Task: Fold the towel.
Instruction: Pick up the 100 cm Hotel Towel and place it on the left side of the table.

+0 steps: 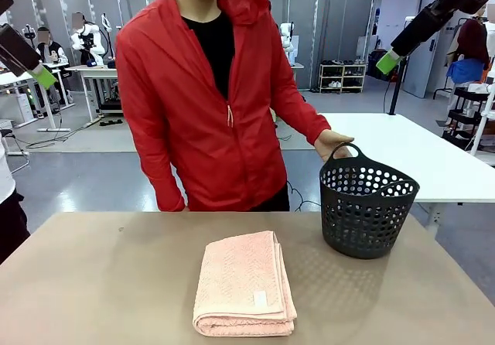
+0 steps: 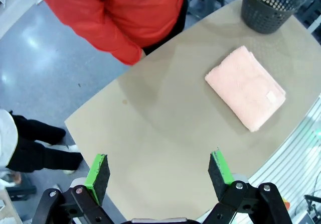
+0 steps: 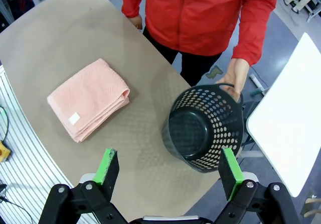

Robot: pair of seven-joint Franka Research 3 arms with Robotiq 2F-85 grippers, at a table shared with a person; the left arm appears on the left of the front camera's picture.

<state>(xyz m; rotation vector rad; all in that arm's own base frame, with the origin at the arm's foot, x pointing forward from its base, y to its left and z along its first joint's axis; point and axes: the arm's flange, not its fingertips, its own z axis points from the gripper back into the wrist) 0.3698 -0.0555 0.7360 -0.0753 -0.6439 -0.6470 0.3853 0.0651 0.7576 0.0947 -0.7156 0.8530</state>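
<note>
Folding looks finished: towel [image 1: 244, 286] lies in a neat layered packet far below both wide-open, empty pincers, left [image 2: 159, 171] and right [image 3: 170, 171]; a hand [image 1: 332, 141] holds the basket [image 1: 366, 206].

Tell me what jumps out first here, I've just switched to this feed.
The salmon-pink towel lies already folded into a thick pad at the middle of the tan table, white label up. To its right stands a dark perforated basket, empty inside, with the hand of the person in the red jacket on its handle. Both claws hang open well above the table, left claw and right claw, holding nothing.
</note>
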